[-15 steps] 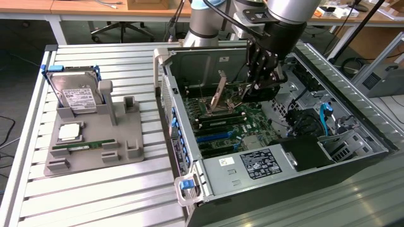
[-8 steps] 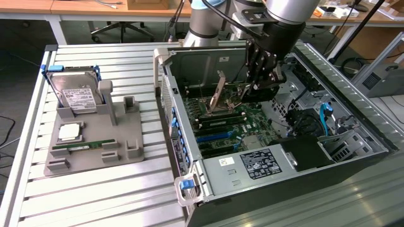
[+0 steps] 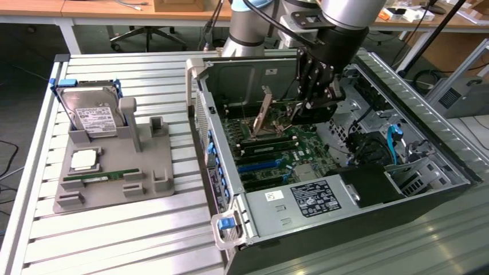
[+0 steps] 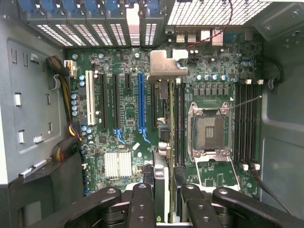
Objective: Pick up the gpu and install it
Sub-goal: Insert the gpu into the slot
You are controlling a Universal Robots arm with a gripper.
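The black pincer (image 4: 161,199) is partly closed, clamping the thin brown expansion card with silver end bracket, the gpu (image 4: 164,118), edge-on between its fingers. The card's long axis runs straight ahead from the pincer, hanging above the green motherboard (image 4: 123,118) beside the blue slot (image 4: 140,102).

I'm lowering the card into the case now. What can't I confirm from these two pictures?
- Card bottom edge against the slots: in the wrist view the card is edge-on and hides it; in the exterior view it is too small to make out.
- Fingertip contact on the card: cut off by the wrist view's edge.
- Label text on the hard drive in the stand: too small in the exterior view.
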